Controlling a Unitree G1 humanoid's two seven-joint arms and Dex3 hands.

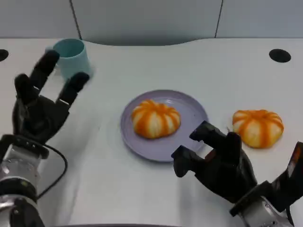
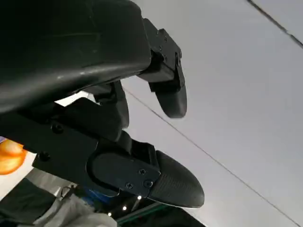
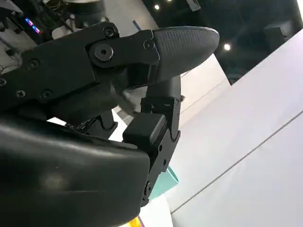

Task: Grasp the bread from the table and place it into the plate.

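A white table (image 1: 142,189) fills most of the frame; grey wall panels (image 1: 142,19) run along the top edge

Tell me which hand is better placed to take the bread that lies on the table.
The right hand: it is open beside the bread on the table. The left hand is across the plate, near the cup.
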